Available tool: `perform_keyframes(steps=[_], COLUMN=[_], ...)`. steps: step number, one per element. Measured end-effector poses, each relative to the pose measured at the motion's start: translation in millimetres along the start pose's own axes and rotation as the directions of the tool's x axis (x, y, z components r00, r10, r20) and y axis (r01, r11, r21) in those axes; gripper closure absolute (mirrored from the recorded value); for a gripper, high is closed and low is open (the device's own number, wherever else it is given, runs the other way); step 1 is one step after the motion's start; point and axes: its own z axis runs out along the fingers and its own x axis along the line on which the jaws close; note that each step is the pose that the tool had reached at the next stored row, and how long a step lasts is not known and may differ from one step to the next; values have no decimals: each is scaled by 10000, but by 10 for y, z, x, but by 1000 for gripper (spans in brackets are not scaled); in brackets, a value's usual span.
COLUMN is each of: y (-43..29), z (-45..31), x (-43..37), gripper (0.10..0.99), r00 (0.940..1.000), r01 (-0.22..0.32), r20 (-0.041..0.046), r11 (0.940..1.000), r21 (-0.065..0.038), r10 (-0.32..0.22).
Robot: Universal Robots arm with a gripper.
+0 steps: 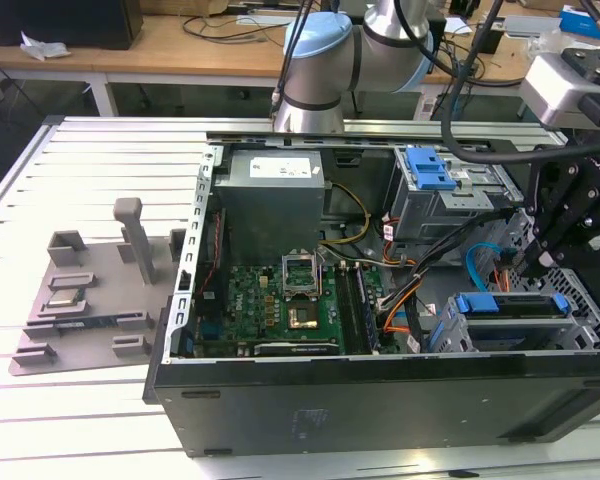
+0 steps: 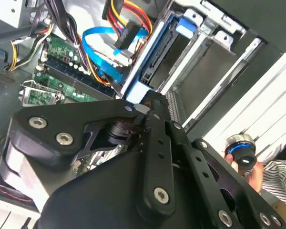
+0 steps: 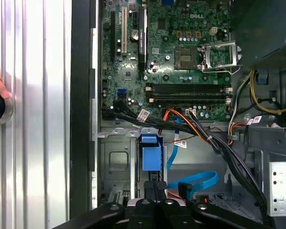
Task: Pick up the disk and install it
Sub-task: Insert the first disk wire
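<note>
While poised over the open computer case (image 1: 380,400) near the table's (image 1: 100,150) corner, saw the disk (image 1: 510,305) edge-on in its bay with fingers (image 3: 155,191) near and above its blue frame, judged stiff, fairly heavy, fragile; label hidden, contact hard to confirm.

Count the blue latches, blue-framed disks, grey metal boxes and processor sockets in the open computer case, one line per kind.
blue latch: 1
disk, sitting in the lower drive bay: 1
grey metal box: 1
processor socket: 1
Total: 4
</note>
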Motion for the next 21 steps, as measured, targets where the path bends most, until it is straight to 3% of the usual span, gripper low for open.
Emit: perform_keyframes(steps=[1,2,5,9,13,19,20,21], y=[-114,-154,-252,-312,-315,-315,-315,-315], z=[-2,0,28,121,163,163,164,165], x=[-51,-98,-270,-396,-408,-408,-408,-408], gripper=[980,980,980,980,980,973,851,784], r00=[10000,10000,10000,10000,10000,10000,10000,10000], r01=[1,0,-1,-3,-4,-3,-4,-3], r20=[-3,-13,-44,-56,-59,-64,-64,-73], r11=[10000,10000,10000,10000,10000,10000,10000,10000], r21=[-1,-1,-1,-9,-9,-9,-8,-9], r10=[-1,0,1,3,3,3,4,3])
